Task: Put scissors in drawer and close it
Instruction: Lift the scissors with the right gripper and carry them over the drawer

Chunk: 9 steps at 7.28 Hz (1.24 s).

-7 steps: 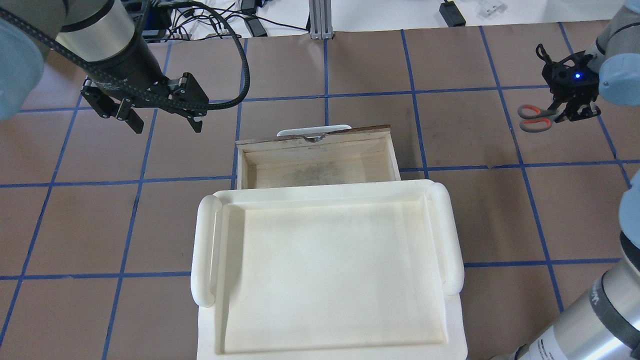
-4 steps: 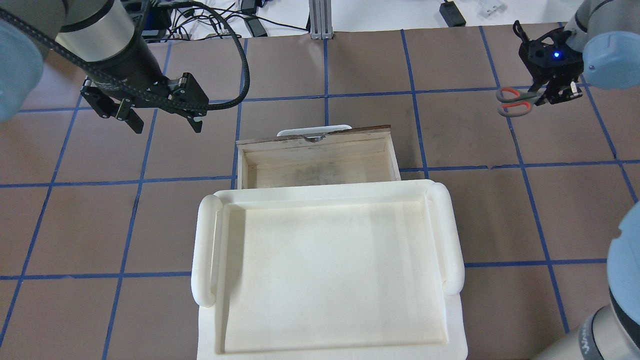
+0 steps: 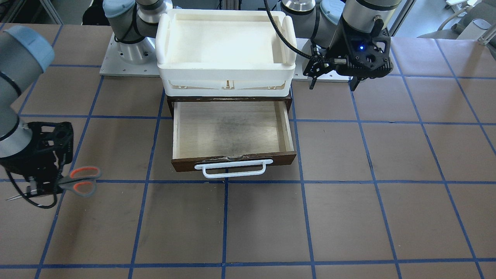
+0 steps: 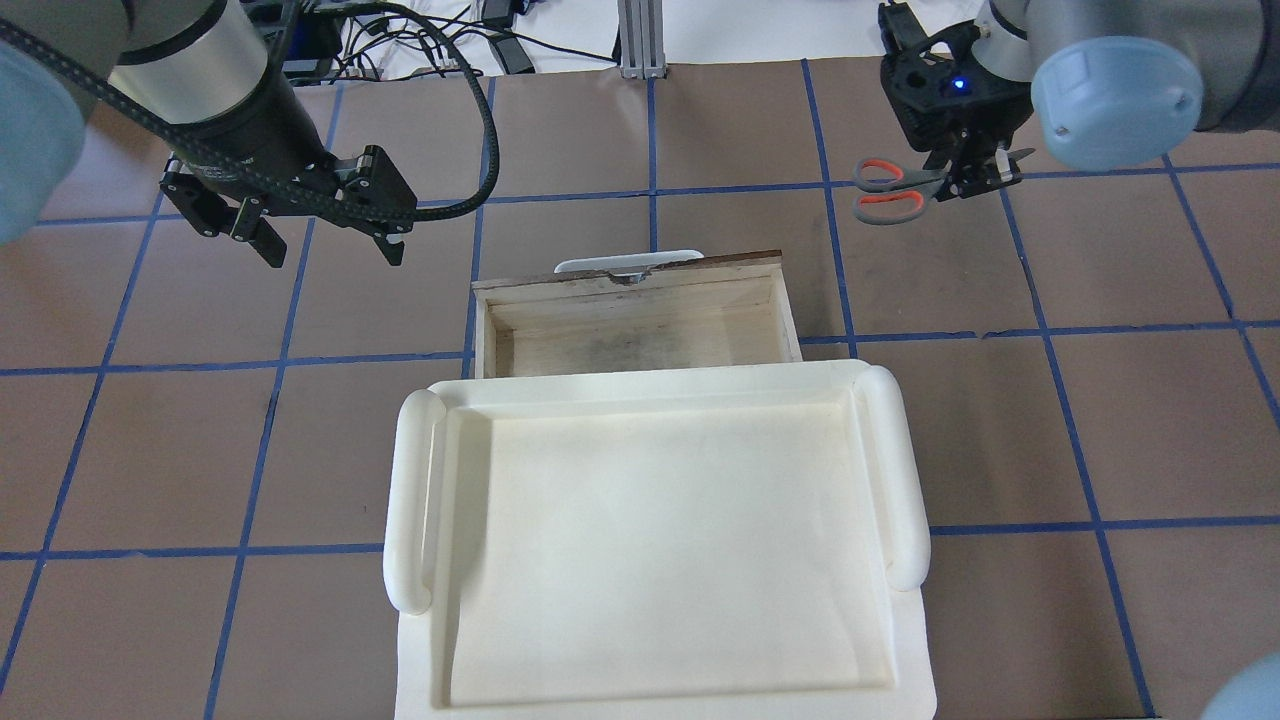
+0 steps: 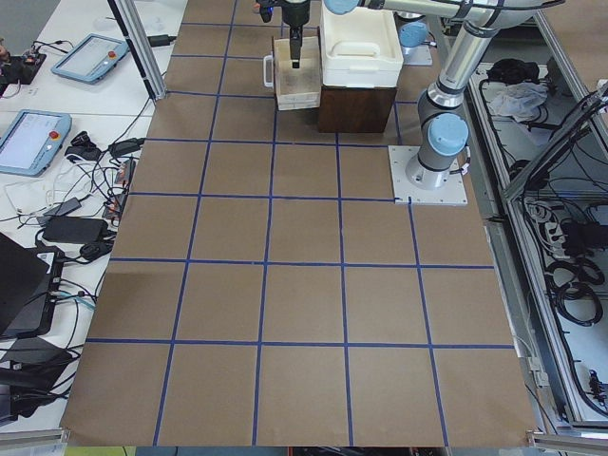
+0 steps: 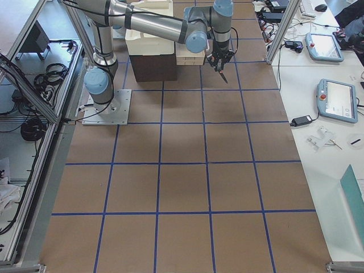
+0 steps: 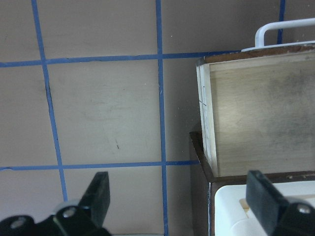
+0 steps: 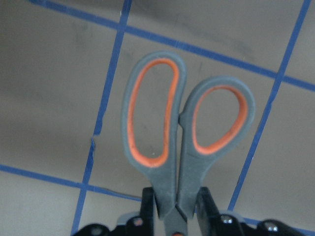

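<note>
R gripper [image 4: 970,178] pinches scissors [image 8: 176,162] off to open drawer's [image 4: 625,283] right; L gripper [image 4: 332,250], fingers apart, at drawer's left.

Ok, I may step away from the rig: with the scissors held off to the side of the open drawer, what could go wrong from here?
1. The right gripper pinches the scissors only at the neck, loops sticking out sideways; they might swivel or slip in transit.
2. The white tray sits higher, right behind the open drawer; a release too far back could land in the tray instead.
</note>
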Available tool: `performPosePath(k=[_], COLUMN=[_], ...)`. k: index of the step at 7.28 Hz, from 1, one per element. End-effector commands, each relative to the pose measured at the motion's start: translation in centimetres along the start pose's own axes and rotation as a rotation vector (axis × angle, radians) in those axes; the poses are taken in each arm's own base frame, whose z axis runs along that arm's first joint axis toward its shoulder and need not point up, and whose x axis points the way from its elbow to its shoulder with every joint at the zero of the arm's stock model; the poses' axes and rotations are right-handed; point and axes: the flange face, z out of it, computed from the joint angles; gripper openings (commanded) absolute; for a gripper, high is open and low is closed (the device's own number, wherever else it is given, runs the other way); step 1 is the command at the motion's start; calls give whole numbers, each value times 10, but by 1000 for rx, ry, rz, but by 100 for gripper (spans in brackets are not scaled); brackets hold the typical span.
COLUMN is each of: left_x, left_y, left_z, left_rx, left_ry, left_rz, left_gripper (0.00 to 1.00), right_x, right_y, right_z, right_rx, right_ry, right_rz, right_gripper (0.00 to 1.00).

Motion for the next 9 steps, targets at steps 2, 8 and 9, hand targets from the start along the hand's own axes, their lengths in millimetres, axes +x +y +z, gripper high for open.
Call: performPosePath(k=[2,8,9], left_x=[0,0,0], left_y=[0,0,0], left_z=[0,0,0], left_rx=[0,0,1], left_ry=[0,0,0], left_rz=[0,0,0], left_gripper=[100,100,100], right_x=[-26,-67,-69], right_y=[-153,-287,-292], right_z=[-13,19,27], right_rx=[24,18,14], right_ry=[-31,-108,-123], right_rz=[100,85,75], right_gripper=[0,0,0])
